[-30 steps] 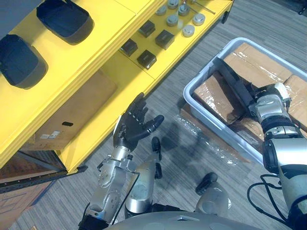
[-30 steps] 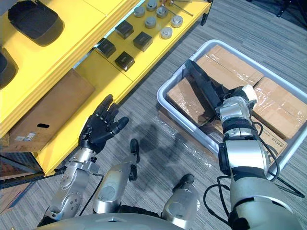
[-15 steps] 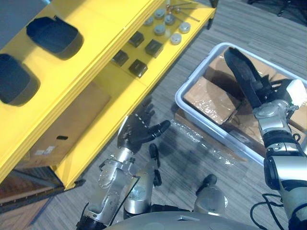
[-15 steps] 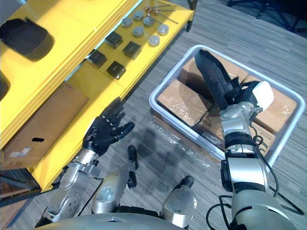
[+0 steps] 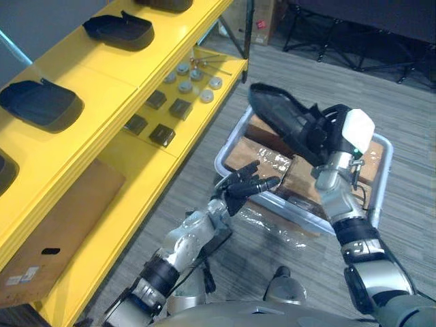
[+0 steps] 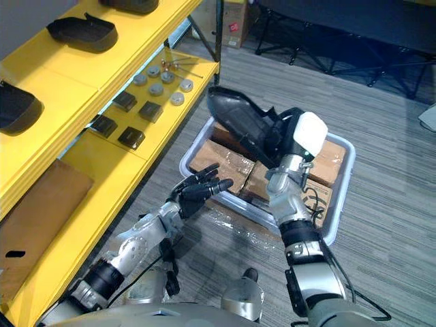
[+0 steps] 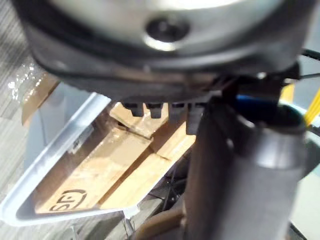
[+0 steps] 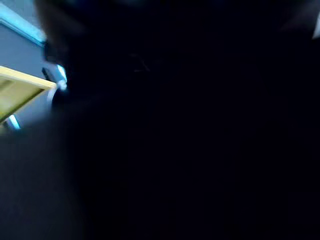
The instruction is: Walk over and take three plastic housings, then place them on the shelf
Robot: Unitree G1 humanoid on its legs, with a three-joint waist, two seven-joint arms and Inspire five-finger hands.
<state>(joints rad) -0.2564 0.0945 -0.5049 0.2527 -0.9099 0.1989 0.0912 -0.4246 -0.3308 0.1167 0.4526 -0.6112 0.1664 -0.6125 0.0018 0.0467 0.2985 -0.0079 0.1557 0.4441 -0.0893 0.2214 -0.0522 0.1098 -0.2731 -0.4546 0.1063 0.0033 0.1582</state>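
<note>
At centre right, our right hand point(image 5: 327, 136) grips a black housing point(image 5: 274, 109) above the grey bin point(image 5: 385, 167). Our left hand point(image 5: 242, 187) is open-fingered at centre. The yellow shelf point(image 5: 95, 75) occupies the upper left.

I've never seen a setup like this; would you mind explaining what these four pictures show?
It is a humanoid robot with two arms ending in dark hands. Two pictures come from cameras on its head, looking down; two from its wrists, very close. The right hand has fingers curled round a black plastic housing, raised over a grey tub of cardboard boxes on the floor. The left hand is open near the tub's rim. A yellow shelf on its left carries more housings, small black blocks and metal discs.
</note>
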